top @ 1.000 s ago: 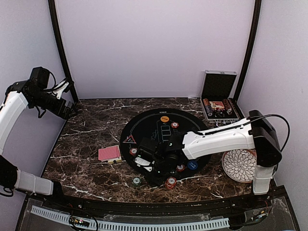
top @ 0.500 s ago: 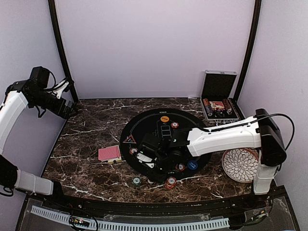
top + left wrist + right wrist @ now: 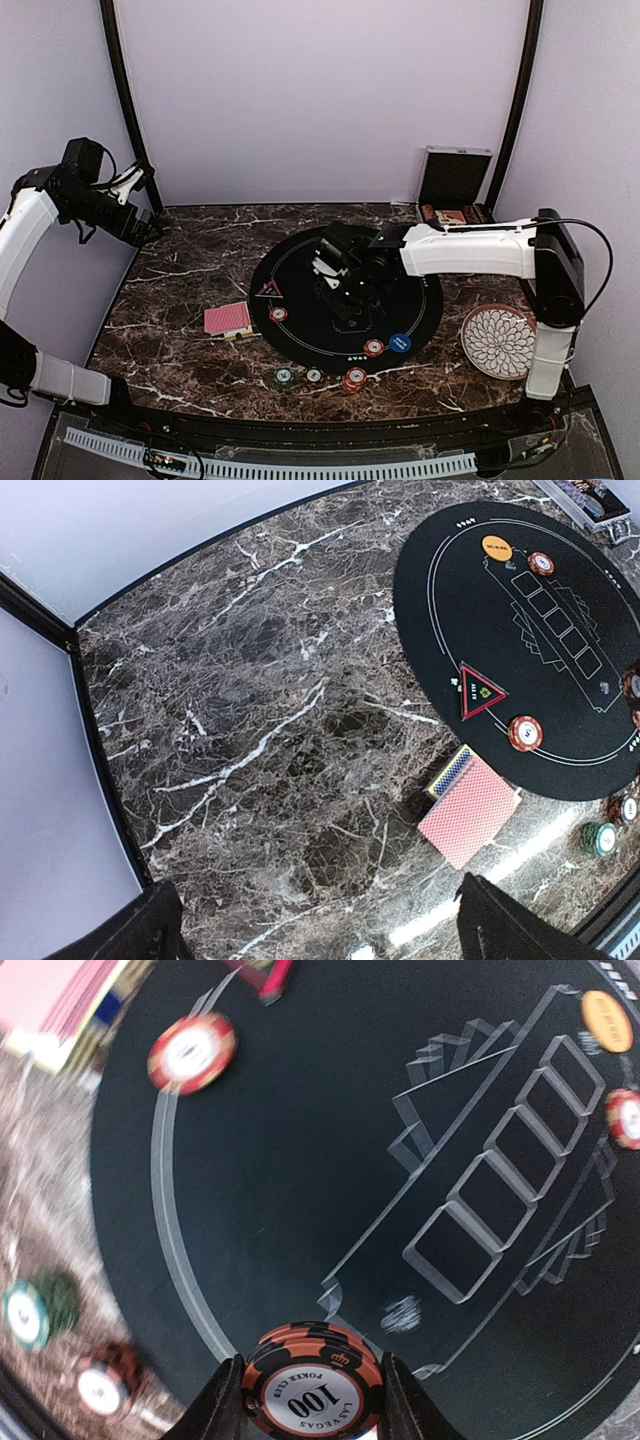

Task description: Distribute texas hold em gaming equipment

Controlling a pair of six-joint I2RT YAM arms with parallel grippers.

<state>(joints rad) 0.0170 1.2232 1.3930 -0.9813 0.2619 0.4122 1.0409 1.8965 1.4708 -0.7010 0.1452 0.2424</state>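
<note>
On mat [image 3: 300, 290]: we count several chips [image 3: 278, 314], buttons [image 3: 400, 343] placed.
Right fingers [image 3: 222, 1408]: pinching red and black chip, undelivered.
Left fingers [image 3: 150, 925]: spread, empty.

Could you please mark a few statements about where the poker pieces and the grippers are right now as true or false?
1. The right gripper grips a red and black chip marked 100. True.
2. The red-backed cards lie on the black mat. False: they lie on the marble table, beside the mat's left edge.
3. The blue button rests on the white plate. False: it lies on the mat, and the plate stands to the mat's right.
4. The left gripper is open, holding nothing. True.
5. The triangular marker lies on the mat. True.
</note>
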